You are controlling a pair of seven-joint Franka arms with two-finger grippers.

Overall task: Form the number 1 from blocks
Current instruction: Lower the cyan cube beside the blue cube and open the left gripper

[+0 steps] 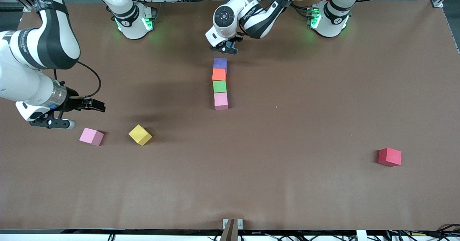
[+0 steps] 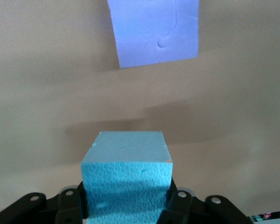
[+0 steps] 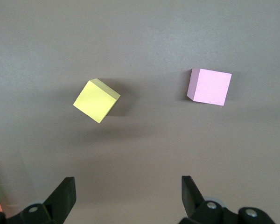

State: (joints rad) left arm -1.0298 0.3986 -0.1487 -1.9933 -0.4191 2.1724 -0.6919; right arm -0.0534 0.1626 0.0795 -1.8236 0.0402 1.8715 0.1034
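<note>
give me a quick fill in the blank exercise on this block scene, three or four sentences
1. The left tool is shut on the ____ block.
2. In the line of four blocks, the purple block touches the ____ one.
3. The right tool hangs open over bare table, near the yellow block and a loose ____ block.
4. The red block sits alone toward the ____ arm's end of the table.

Missing words: light blue; orange; pink; left

We see purple (image 1: 220, 63), orange (image 1: 219, 74), green (image 1: 219, 86) and pink (image 1: 221, 101) cubes touching in one column, light blue cube (image 2: 126, 179) gripped aloft, second pink cube (image 1: 91, 136), tilted yellow cube (image 1: 140, 134), red cube (image 1: 389, 157) lying apart.
</note>
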